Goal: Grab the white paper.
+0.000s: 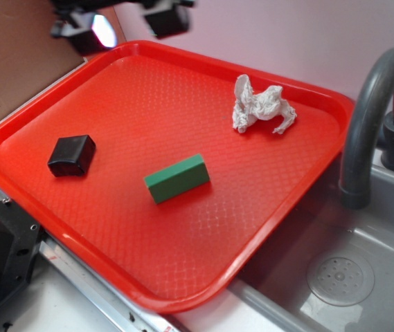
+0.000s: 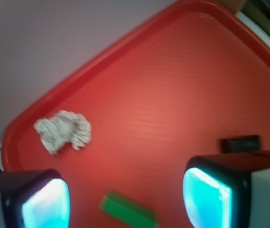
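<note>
Gripper (image 2: pixel 125 199) hung high over the tray's (image 1: pixel 183 290) far edge, jaws spread wide, nothing between them and touching nothing. White paper (image 1: pixel 260 105) lay crumpled near the tray's far right corner, well apart from the green block (image 1: pixel 176 178) and black block (image 1: pixel 71 155).

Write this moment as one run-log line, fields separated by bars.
pincer: open, empty, raised above the tray's far edge | white paper: untouched, near a corner of the red tray | green block: mid-tray | grab: not yet done
</note>
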Controlling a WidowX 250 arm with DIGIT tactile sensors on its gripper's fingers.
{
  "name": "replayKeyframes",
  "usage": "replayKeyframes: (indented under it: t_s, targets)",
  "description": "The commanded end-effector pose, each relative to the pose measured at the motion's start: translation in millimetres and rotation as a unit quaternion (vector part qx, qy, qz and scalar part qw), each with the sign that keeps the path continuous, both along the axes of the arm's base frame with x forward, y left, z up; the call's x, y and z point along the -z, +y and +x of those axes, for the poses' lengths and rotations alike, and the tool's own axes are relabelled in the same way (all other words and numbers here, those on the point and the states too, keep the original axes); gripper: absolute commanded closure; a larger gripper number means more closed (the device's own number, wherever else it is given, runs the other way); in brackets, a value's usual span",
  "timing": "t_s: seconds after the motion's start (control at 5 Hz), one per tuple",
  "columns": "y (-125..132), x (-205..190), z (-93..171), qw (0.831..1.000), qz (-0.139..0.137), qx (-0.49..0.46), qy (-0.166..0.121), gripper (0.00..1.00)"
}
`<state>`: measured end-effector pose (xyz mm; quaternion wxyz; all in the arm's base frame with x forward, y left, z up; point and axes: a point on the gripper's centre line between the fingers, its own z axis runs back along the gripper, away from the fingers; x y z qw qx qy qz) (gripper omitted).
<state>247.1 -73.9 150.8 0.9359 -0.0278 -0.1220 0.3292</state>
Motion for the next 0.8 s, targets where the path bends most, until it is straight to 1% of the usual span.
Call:
replayKeyframes:
  t_s: [0.0, 0.2, 0.4, 0.6]
  targets:
    - [-23.3, 20.6, 50.4, 0.999, 0.023, -0.010, -0.045, 0.00]
    - [-17.5, 42.0, 73.3, 0.997, 0.024, -0.044, -0.052, 0.00]
    - [-17.5, 62.8, 86.9, 0.997, 0.035, -0.051, -0.044, 0.00]
    - [-19.9, 79.9, 93.3, 0.998, 0.039, -0.043, -0.024, 0.00]
